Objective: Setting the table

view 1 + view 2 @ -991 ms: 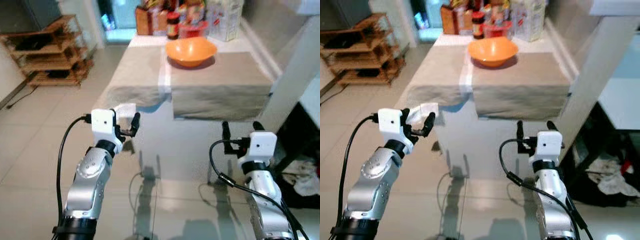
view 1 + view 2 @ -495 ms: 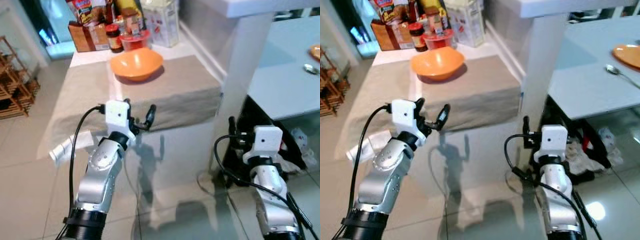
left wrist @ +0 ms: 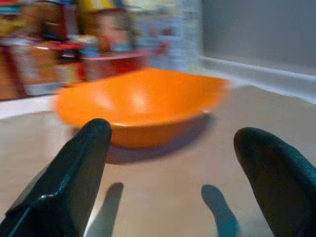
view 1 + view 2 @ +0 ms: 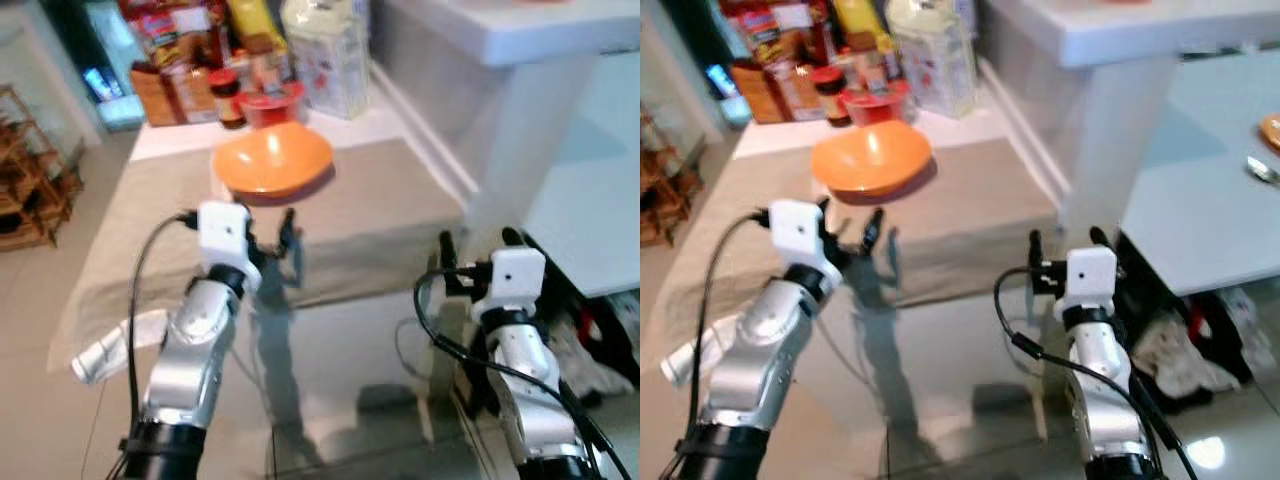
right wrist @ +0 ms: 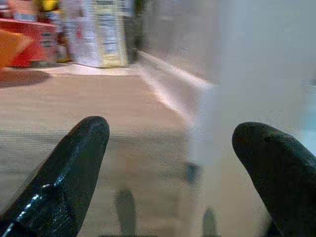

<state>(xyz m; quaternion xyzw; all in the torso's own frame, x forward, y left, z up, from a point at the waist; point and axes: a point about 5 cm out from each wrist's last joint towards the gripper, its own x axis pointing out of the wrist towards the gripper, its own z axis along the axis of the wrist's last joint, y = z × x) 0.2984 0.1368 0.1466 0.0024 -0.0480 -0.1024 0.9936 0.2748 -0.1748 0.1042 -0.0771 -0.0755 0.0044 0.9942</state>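
Beige cloth (image 4: 380, 210) covers my table, a glossy orange bowl (image 4: 272, 159) resting on it. Left hand (image 4: 271, 238) raised toward it, fingers apart; right hand (image 4: 478, 250) likewise apart.

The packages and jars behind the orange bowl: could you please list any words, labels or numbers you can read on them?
No text can be read.
White patterned carton: print too blurred.
Brown box: label too blurred.
Dark jar: label too small and blurred.
Red container behind the orange bowl: no text visible.
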